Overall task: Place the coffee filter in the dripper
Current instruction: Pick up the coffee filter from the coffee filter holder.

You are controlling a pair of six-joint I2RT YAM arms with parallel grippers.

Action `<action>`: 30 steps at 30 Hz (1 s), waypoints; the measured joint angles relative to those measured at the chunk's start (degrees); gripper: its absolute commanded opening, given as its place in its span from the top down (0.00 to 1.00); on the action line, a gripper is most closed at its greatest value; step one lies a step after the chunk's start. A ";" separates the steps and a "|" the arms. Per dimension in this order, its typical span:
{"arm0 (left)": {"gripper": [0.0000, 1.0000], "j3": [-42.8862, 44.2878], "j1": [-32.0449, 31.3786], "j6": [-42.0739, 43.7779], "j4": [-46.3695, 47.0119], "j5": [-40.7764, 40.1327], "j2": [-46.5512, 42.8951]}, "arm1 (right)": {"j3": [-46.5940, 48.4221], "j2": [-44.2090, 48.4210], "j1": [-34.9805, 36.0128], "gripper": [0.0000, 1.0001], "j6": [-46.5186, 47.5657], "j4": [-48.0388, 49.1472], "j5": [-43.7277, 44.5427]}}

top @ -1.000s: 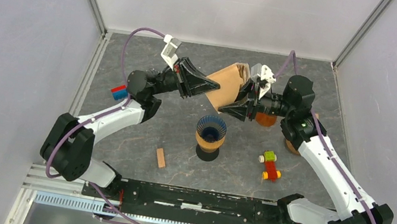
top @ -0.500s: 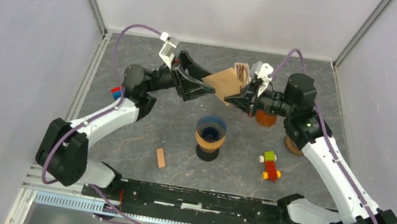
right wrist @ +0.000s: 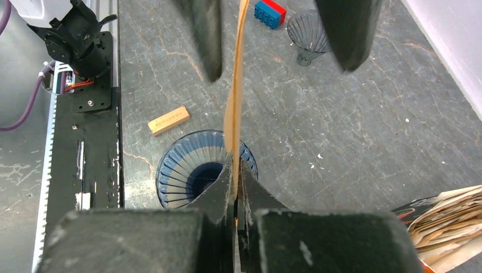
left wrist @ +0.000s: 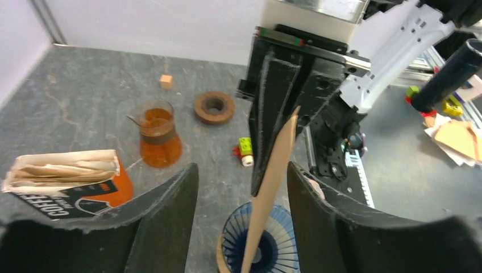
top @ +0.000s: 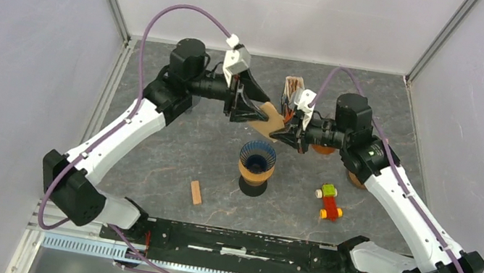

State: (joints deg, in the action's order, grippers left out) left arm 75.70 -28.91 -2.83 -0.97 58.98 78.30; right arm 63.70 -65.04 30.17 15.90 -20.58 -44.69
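A tan paper coffee filter (top: pixel 273 118) hangs edge-on above the blue ribbed dripper (top: pixel 257 158), which stands on a wooden base at the table's middle. My right gripper (top: pixel 283 127) is shut on the filter's right edge; in the right wrist view its fingertips (right wrist: pixel 235 165) pinch the thin sheet (right wrist: pixel 236 85) over the dripper (right wrist: pixel 193 165). My left gripper (top: pixel 259 114) is open. In the left wrist view the filter (left wrist: pixel 273 187) stands between its spread fingers (left wrist: pixel 165 216) without touching them, with the dripper (left wrist: pixel 267 244) below.
A pack of filters (top: pixel 294 86) stands behind the grippers. An orange carafe (left wrist: pixel 159 133), a brown ring (left wrist: pixel 214 107) and a toy car (top: pixel 330 202) are on the right. A wooden block (top: pixel 196 191) lies front left. A clear glass dripper (right wrist: pixel 310 37) and a blue-red brick (right wrist: pixel 270 11) sit at the left.
My left gripper let go of the filter and opened, and its arm swung toward the back. My right gripper shut on the filter and brought it down over the dripper.
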 measured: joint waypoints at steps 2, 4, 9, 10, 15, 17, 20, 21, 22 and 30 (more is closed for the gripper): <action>0.57 1.60 -1.95 4.33 -5.53 0.02 0.72 | 0.00 -0.42 0.24 1.00 0.07 -0.13 -0.02; 0.80 2.58 -3.43 6.73 -9.07 0.07 1.51 | 0.00 -0.92 0.46 1.00 0.04 -0.22 -0.02; 0.98 3.08 -5.03 10.84 -14.21 1.38 2.29 | -0.09 -0.79 0.48 0.85 0.04 -0.50 0.63; 0.98 3.08 -5.03 11.54 -14.47 1.66 2.27 | -0.39 -0.37 0.48 0.77 0.24 -0.39 1.05; 0.98 3.13 -4.13 16.68 -18.88 5.84 1.64 | -2.32 4.59 0.48 0.42 4.26 -2.19 2.75; 0.98 3.56 -3.56 20.76 -22.75 7.82 1.03 | -2.34 7.15 0.48 0.37 7.45 -3.87 2.64; 0.98 5.40 -2.97 30.08 -30.45 10.43 0.28 | -2.34 10.73 0.48 0.37 12.28 -6.45 1.55; 0.98 5.84 -2.93 33.97 -33.00 11.17 -0.09 | -2.29 11.87 0.48 0.38 13.75 -7.54 0.83; 0.98 6.16 -2.91 38.95 -36.50 11.93 -0.52 | -2.14 12.72 0.48 0.40 15.02 -8.59 0.07; 0.98 6.03 -4.90 70.49 -58.25 11.91 -2.23 | 2.58 9.14 0.48 0.55 13.62 -8.66 -5.79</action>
State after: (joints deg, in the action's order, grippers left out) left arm 81.73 -33.80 67.66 -59.22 70.89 76.07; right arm 66.28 -55.90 30.65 29.52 -29.23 -50.48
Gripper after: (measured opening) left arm 0.032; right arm 0.467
